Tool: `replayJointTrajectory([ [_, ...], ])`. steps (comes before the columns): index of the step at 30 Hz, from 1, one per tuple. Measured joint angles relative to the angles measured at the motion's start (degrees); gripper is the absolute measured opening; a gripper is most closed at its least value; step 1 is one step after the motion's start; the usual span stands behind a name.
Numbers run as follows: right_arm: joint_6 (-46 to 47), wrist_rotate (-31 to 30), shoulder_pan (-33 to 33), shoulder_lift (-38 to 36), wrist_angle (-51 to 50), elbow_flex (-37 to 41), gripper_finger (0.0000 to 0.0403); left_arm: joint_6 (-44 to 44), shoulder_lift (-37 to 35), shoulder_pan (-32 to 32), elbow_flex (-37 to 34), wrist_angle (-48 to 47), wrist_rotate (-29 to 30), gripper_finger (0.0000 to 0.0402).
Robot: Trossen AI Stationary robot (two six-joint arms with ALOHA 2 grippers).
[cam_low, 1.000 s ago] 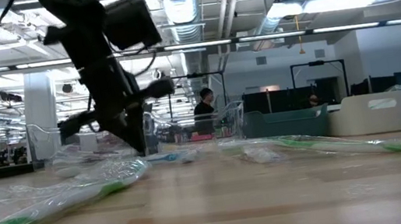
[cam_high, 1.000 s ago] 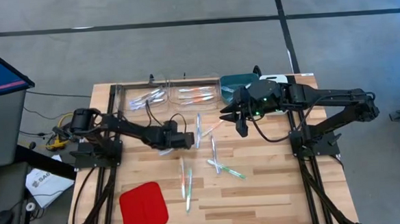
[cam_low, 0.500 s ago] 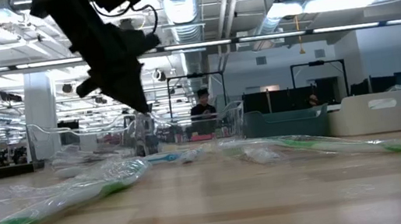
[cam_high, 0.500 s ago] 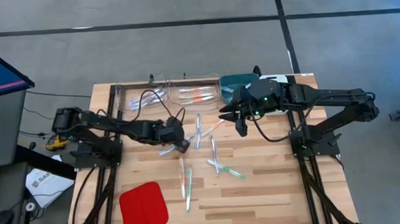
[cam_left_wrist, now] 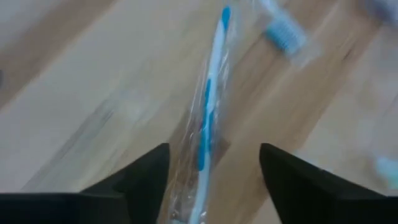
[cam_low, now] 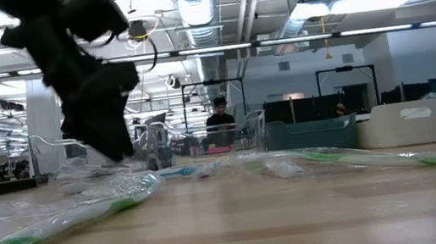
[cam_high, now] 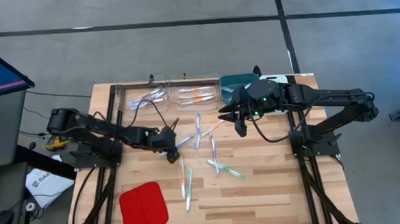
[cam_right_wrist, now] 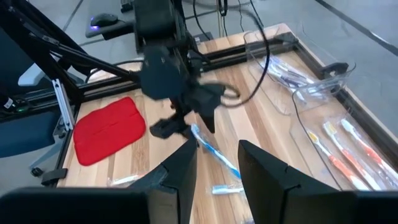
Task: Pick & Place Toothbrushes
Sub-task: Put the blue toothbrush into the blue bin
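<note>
- Toothbrushes (cam_high: 215,160) lie scattered across the middle of the worktop (cam_high: 272,183); others already sit in the clear bins (cam_high: 168,95) at the far edge.
- My left pincer (cam_high: 172,142) stands spread wide, holding nothing, straddling a blue wrapped toothbrush (cam_left_wrist: 208,118) that lies between its fingers.
- My right pincer (cam_high: 232,117) hovers partly open and empty near the teal bin.
- Risk, as I judge it: the slick wrapper could slide out on closing, or the fingers could scrape the wood.
</note>
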State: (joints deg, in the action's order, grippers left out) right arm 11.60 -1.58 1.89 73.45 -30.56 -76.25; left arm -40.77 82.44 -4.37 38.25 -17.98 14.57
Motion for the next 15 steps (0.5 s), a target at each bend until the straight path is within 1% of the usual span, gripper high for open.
replayJointTrajectory([
  [3, 0.0, 0.0, 0.0, 0.0, 0.0, 0.0, 0.0112, 3.0, 0.5, -0.2, -2.7, 3.8, 0.0, 0.0278],
  [6, 0.0, 0.0, 0.0, 0.0, 0.2, 0.0, 0.0112, 3.6, 0.5, -0.2, -3.7, 4.0, 0.0, 0.0296],
  [11, -0.1, 0.0, 0.0, 0.0, 0.1, 0.0, 0.0112, 7.7, 0.5, 0.0, -4.6, 4.3, 0.3, 0.03],
  [15, -0.2, 0.0, 0.0, 0.0, 0.0, 0.0, 0.0112, 8.2, 0.5, 0.4, -5.9, 4.7, 0.2, 0.0294],
])
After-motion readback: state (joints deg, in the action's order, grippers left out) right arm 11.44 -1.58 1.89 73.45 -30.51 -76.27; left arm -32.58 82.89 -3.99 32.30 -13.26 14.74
